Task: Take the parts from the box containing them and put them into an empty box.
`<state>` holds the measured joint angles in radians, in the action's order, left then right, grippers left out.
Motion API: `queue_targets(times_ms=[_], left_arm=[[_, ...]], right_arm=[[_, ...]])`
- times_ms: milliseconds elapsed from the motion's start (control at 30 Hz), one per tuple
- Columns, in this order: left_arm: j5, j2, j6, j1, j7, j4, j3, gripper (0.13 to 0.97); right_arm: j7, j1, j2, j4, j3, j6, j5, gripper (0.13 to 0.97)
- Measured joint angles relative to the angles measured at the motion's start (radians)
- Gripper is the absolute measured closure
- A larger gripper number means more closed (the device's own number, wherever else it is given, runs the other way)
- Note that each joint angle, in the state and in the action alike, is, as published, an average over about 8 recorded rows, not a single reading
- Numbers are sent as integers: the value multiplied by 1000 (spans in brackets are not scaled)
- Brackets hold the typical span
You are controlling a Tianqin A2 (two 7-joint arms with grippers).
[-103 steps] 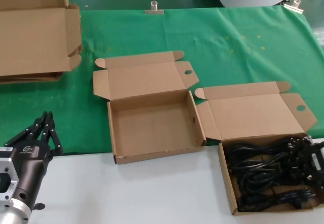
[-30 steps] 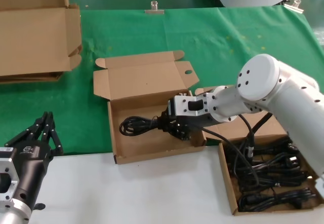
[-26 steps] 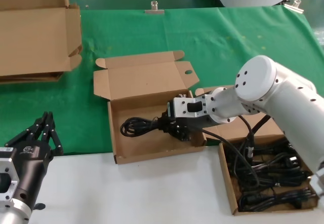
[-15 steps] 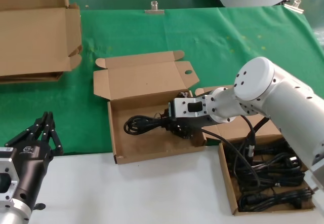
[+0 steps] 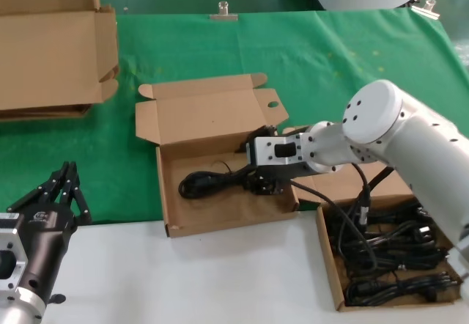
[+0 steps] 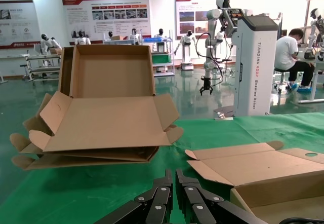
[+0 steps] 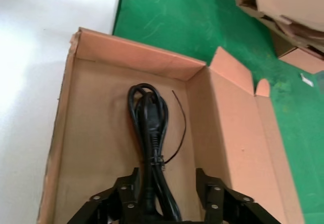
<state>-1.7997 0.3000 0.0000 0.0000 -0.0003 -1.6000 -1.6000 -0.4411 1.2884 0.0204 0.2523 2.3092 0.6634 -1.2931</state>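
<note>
- In the head view, the right end effector (image 5: 258, 181) sits low inside the receiving box (image 5: 220, 159), beside a bundled power cord (image 5: 212, 182) that lies on the box floor. The cord's far loop rests toward the box's left wall. The supply box (image 5: 352, 265) at the right still holds a tangle of black cords (image 5: 388, 254). It stands on the white counter (image 5: 220, 280), just beside the receiving box. The left end effector (image 5: 55, 196) is parked at the near left edge of the counter.
- In the left wrist view, the left end effector (image 6: 174, 203) has its fingers drawn together, empty, pointing past stacked flat cartons (image 6: 96, 133) on the green mat (image 6: 101, 188).
- In the right wrist view, the right end effector (image 7: 167, 196) stands wide, its fingers either side of the cord (image 7: 149, 133) without pinching it. A thin tie (image 7: 178, 127) trails off the bundle.
- The cords look light, limp and prone to snag on one another. The tied middle of a bundle, or the chunky plug, seems the surest place to grip.
</note>
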Motion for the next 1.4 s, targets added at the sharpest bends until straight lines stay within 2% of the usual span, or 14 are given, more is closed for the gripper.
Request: queue_targets(times_ms=[67,333,467,567,733,1033,1400], left_arm=[[0,0,0,0,0,0,0,925],[0,0,0,0,0,0,0,925],[0,0,0,0,0,0,0,925],[0,0,0,0,0,0,0,925],[0,0,0,0,0,0,0,925],[0,0,0,0,0,0,0,925],[0,0,0,0,0,0,0,925]], right_arm=[[37,-11,19,52,1,5,21,723],[280,-84,141,369,3,48,151,551],[395,-133,214,549,-19,78,215,551],[474,-178,270,689,-51,98,260,476],[617,-266,355,908,-131,131,339,351],[833,-457,453,1196,-325,154,434,213],[935,-716,533,1417,-526,137,424,139]])
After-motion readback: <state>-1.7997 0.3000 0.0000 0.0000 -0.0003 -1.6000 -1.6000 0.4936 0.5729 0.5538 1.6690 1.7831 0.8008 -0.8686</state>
